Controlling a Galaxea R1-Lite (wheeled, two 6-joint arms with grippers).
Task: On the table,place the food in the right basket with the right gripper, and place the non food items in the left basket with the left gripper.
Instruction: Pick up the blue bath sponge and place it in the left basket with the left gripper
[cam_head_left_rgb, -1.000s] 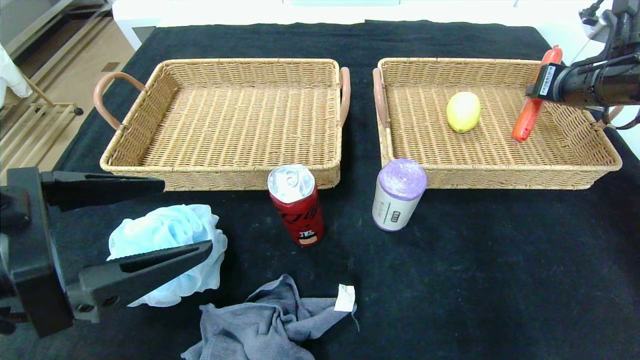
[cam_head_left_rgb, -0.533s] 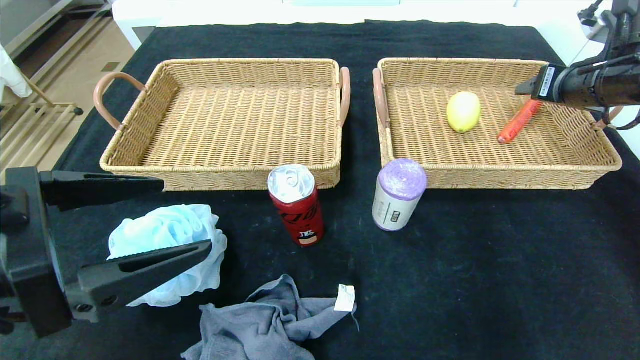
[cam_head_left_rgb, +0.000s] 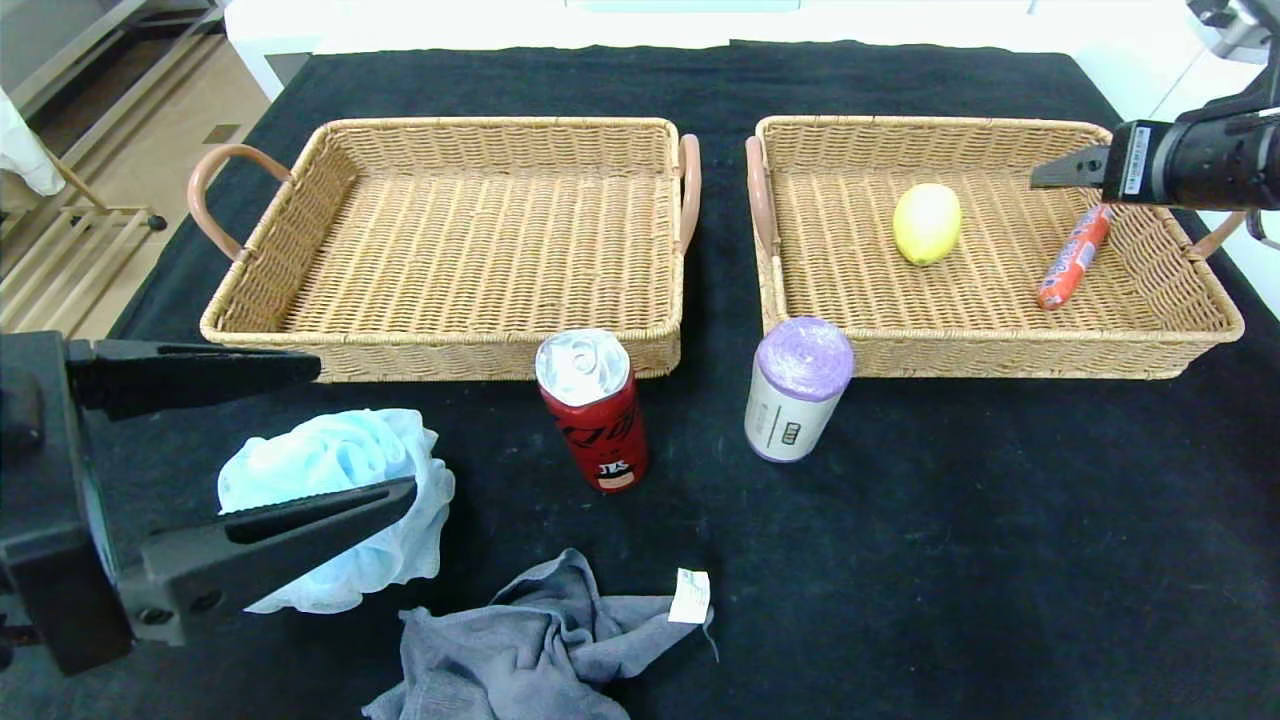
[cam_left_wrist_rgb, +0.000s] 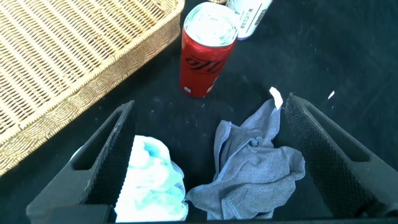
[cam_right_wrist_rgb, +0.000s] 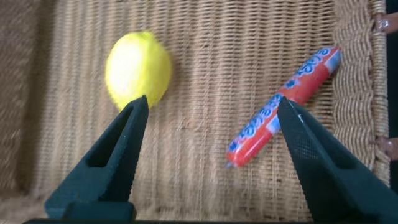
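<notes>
The red sausage stick (cam_head_left_rgb: 1074, 256) lies in the right basket (cam_head_left_rgb: 1000, 350) near its right wall, beside the yellow lemon (cam_head_left_rgb: 926, 223). In the right wrist view the sausage (cam_right_wrist_rgb: 285, 104) and the lemon (cam_right_wrist_rgb: 138, 68) lie below my right gripper (cam_right_wrist_rgb: 211, 112), which is open and empty above them. My right gripper (cam_head_left_rgb: 1062, 170) hovers over the basket's right side. My left gripper (cam_head_left_rgb: 350, 430) is open above the light blue bath pouf (cam_head_left_rgb: 335, 500). The pouf (cam_left_wrist_rgb: 151, 186) and the grey cloth (cam_left_wrist_rgb: 255, 168) lie between its fingers in the left wrist view. The left basket (cam_head_left_rgb: 450, 350) is empty.
A red soda can (cam_head_left_rgb: 592, 408) and a purple-topped roll (cam_head_left_rgb: 797, 388) stand in front of the baskets. The grey cloth (cam_head_left_rgb: 530, 650) lies at the front edge. The table's right front is bare black cloth.
The right gripper opened and let go of the sausage, which dropped from upright in the jaws to lying flat in the right basket. The right gripper drew back to the right. The left arm barely moved.
</notes>
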